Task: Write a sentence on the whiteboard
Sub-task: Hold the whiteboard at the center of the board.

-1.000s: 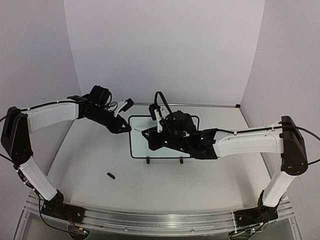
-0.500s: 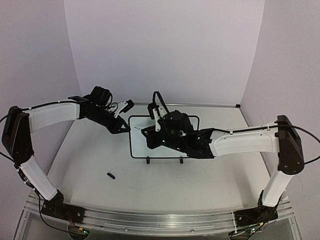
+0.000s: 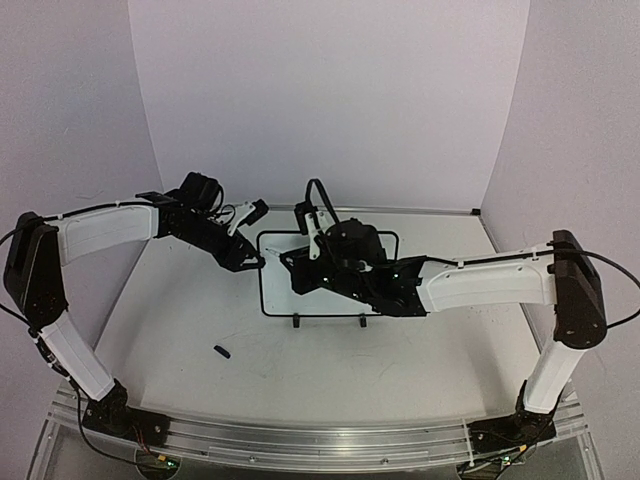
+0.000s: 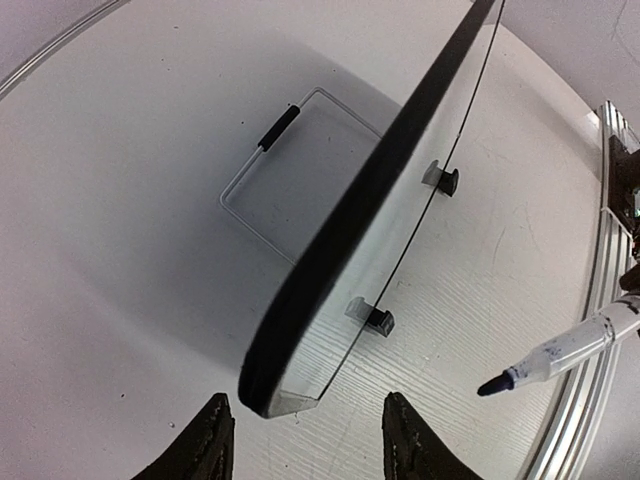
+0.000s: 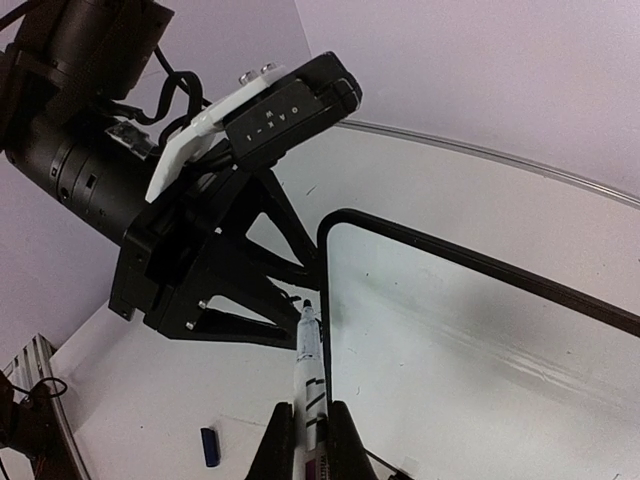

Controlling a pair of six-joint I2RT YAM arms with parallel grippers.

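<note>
Tight quarters at the left edge of the whiteboard (image 3: 283, 300). The left gripper (image 4: 305, 400) straddles the corner with its fingers spread to either side. The marker (image 5: 306, 345), clamped in the right gripper (image 5: 312, 410), pokes in just beside that same edge, tip close to those fingers. No lane there. The right arm (image 3: 480, 285) reaches across in front of the board and screens most of its face. On the back side, a wire loop (image 4: 250, 190) lies on the table (image 3: 400, 370). Nearer in, bare tabletop runs down to the rail (image 3: 300, 435), with one small blue cap (image 3: 222, 351) front-left. Right of the board there is wide room.
</note>
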